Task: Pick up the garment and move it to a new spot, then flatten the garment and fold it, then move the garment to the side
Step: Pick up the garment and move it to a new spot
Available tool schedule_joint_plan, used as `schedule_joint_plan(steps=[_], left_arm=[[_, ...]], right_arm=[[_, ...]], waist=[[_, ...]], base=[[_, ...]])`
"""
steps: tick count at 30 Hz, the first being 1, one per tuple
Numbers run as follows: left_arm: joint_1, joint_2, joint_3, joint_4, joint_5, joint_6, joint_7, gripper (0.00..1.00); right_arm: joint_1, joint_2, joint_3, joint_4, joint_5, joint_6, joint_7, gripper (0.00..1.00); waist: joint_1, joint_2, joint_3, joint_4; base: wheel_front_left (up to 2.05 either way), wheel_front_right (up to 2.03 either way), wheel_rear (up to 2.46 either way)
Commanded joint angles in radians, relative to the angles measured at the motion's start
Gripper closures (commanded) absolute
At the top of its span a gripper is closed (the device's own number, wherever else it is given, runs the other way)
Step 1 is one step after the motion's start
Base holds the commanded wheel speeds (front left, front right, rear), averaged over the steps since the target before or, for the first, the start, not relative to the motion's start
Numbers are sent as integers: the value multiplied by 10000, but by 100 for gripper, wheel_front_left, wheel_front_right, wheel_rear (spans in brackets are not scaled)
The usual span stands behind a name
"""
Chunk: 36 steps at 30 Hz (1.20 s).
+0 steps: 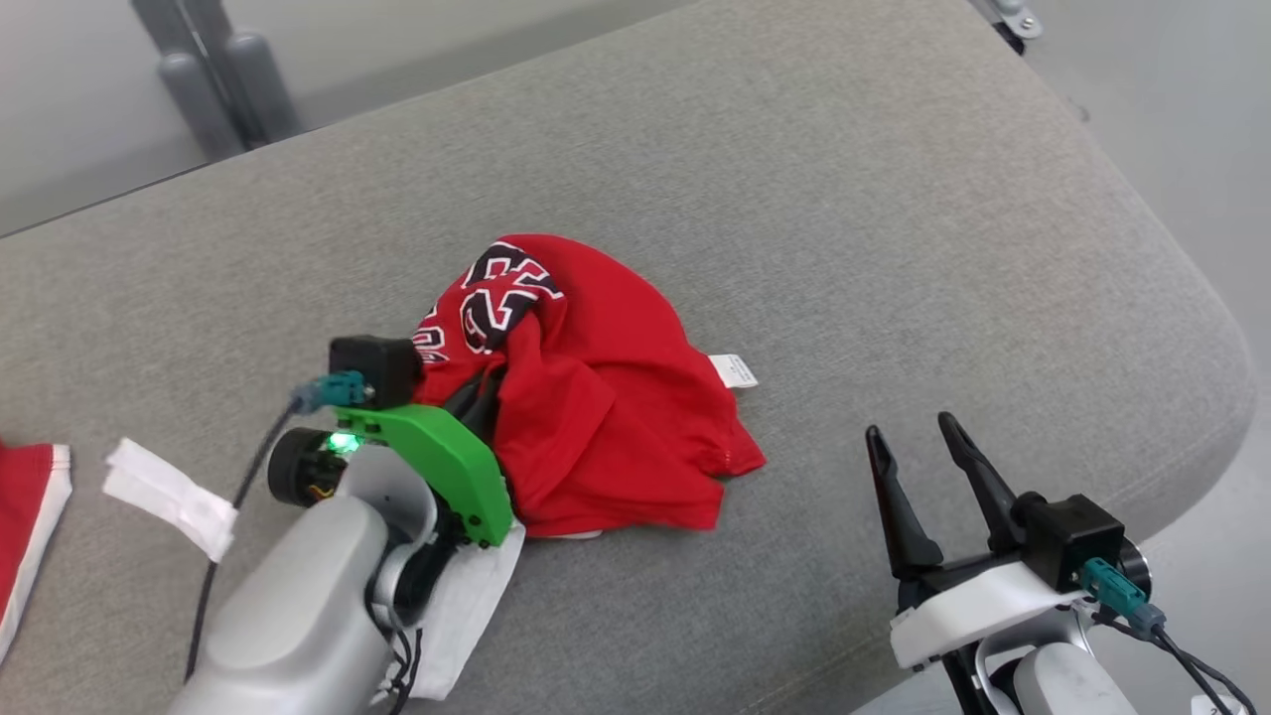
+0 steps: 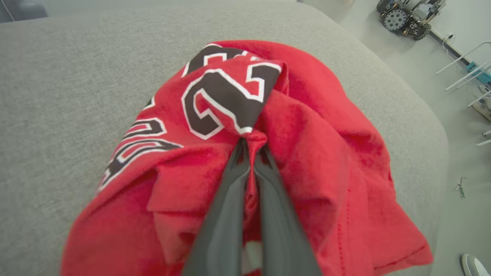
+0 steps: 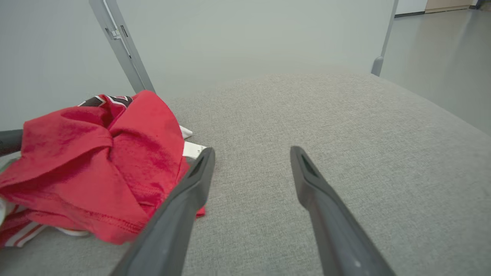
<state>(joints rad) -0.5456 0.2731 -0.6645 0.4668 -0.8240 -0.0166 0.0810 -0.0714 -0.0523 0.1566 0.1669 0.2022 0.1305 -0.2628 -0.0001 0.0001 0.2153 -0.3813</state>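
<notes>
— What sort of cloth is the garment?

— The garment [image 1: 606,397] is a soft red knit, crumpled into a rounded heap at the centre of the head view. Black figures outlined in white are printed on its upper-left folds, and a stitched hem runs along its lower edge. A small white label [image 1: 733,370] sticks out at its right side.

— What does it lie on?

— A broad grey cushion [image 1: 794,179] with a coarse woven cover and a rounded corner at the right of the frame.

— And the grippers?

— The left gripper [image 2: 251,141] has its two dark tapered fingers pressed together on a gathered pinch of the red cloth, just below the printed figures in the left wrist view. The right gripper [image 1: 911,427], at the lower right of the head view, has its fingers spread wide with nothing between them. It is to the right of the heap and clear of it.

— Anything around or in the way?

— At the lower left lie a folded white strip [image 1: 169,497] and, at the frame's edge, another red piece [image 1: 30,497] with white trim. Under the left forearm [image 1: 298,616] lies some white fabric [image 1: 477,596], and that forearm hides the heap's lower-left side. Grey metal legs [image 1: 228,79] stand at the upper left, beyond the cushion.
</notes>
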Motion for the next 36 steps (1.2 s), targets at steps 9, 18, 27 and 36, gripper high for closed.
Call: schedule_joint_plan(steps=[9, 18, 27, 36], left_arm=[[641, -429, 186, 300, 1424, 243, -3368, 0], [4676, -395, 2660, -3152, 3284, 1448, -3452, 0], [7429, -1262, 5115, -3854, 4995, 508, -3455, 0], [7938, -2015, 6533, -3738, 5881, -661, -3456, 0]], right_arm=[[348, -486, -453, -394, -483, 3, -31, 0], [1154, -860, -1454, -1020, -680, 4, -31, 0], [1938, -677, -2093, -739, -772, 3, -31, 0], [2301, -428, -2246, -331, -984, 3, -31, 0]], waist=[[1, -1, -1138, 972], [1, -1, -2187, 2414], [1, -1, -2709, 3290], [1, -1, -2943, 3528]], base=[[0, 0, 0], [0, 0, 0], [0, 0, 0], [0, 0, 0]])
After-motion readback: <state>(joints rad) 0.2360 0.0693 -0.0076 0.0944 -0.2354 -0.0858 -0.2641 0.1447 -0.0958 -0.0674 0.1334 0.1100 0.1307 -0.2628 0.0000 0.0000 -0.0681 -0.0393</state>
